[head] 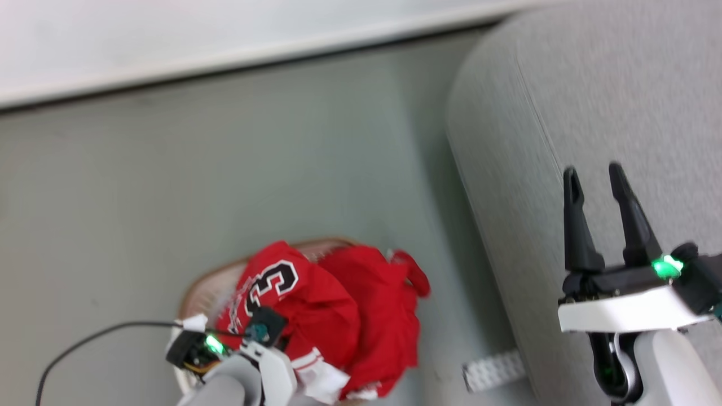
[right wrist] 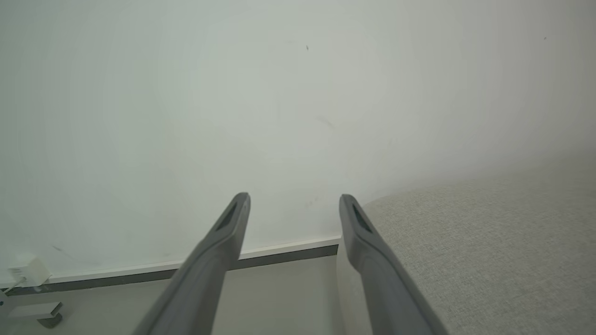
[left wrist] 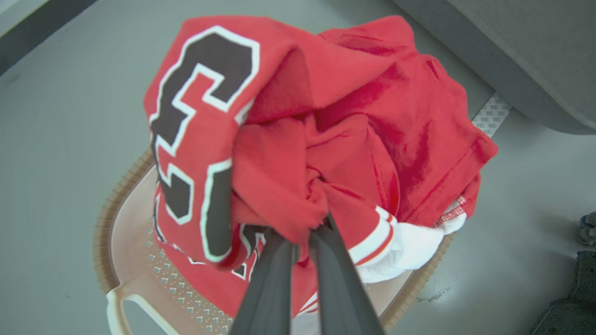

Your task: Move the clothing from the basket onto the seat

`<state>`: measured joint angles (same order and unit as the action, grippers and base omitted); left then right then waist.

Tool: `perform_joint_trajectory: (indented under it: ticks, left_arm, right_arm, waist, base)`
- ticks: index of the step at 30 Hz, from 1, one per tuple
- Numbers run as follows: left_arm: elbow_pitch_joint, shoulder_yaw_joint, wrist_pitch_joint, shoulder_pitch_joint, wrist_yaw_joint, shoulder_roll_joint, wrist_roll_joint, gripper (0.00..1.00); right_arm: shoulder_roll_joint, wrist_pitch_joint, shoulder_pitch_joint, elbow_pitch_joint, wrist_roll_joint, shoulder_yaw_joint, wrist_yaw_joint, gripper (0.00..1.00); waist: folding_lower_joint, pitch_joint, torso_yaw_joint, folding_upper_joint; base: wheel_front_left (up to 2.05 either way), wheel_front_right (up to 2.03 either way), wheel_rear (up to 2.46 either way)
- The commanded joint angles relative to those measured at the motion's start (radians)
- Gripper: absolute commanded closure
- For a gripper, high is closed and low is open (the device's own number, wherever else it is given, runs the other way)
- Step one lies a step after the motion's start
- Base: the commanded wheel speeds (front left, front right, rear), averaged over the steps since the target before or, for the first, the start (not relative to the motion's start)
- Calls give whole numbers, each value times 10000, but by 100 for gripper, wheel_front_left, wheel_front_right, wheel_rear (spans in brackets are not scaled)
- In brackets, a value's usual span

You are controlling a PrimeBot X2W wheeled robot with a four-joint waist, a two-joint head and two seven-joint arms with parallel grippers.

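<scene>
The clothing [head: 338,316] is a heap of red garments in the basket [head: 194,296], low and left of centre in the head view. A jersey [left wrist: 200,116] with a black-and-white "3" lies beside a plain red piece [left wrist: 400,116]. My left gripper [left wrist: 319,223] is shut on a bunched fold of the red cloth, above the brown-rimmed basket [left wrist: 121,242]. Its fingertips are buried in the fabric. My right gripper [head: 595,175] is open and empty over the light grey seat [head: 592,101]. The seat's fabric [right wrist: 489,242] lies to the right of the gripper [right wrist: 293,200].
Grey floor lies between the basket and the seat, with a white patterned strip [head: 493,369] at the seat's base. A wall with a skirting board [head: 225,56] runs along the far side. A black cable [head: 96,335] trails left of my left wrist.
</scene>
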<state>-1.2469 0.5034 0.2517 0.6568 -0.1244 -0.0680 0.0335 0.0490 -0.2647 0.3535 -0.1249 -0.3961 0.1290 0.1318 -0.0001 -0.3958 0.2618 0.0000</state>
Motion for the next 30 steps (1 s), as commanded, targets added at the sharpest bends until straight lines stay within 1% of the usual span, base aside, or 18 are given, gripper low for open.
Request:
perform_joint_trajectory:
  ticks: [1, 3, 9, 15, 16, 21, 28, 30]
  left_arm:
    - [211, 9, 101, -373, -33, 66, -235, 100]
    - [604, 3, 128, -674, -40, 112, -407, 100]
    - [2780, -153, 135, -1611, -58, 114, -1193, 100]
    - [4679, -328, 135, -2164, -66, -15, -2147, 100]
    - [4679, -328, 135, -2164, -66, -15, -2147, 100]
    - [5837, -447, 135, -2206, -66, -102, -2760, 100]
    - [6869, -511, 132, -1693, -67, -170, -3147, 100]
    - [7141, -537, 133, -1483, -67, -244, -3047, 100]
  right_arm:
    - [26, 7, -293, -91, 142, -84, -21, 0]
    - [27, 5, -549, -208, 195, -137, -21, 0]
    - [118, 7, -1231, -405, 306, -256, -21, 0]
    - [137, 7, -1788, -548, 268, -164, -21, 0]
    - [137, 7, -1788, -548, 268, -164, -21, 0]
    - [122, 7, -2036, -598, 198, -41, -21, 0]
    - [108, 7, -2242, -660, 150, 177, -21, 0]
    - [119, 7, -2265, -664, 157, 270, -21, 0]
  waist:
    - [1, 1260, -893, 0]
    - [1, 1734, -1137, 0]
    - [1, 2917, -1809, 0]
    - [1, 3765, -2276, 0]
    - [1, 3765, -2276, 0]
    - [1, 4096, -2534, 0]
    - [1, 4436, -2795, 0]
    - [1, 4477, -2840, 0]
  base:
    - [0, 0, 0]
    - [0, 0, 0]
    - [0, 0, 0]
    - [0, 0, 0]
    - [0, 0, 0]
    - [0, 0, 0]
    - [0, 0, 0]
    - [0, 0, 0]
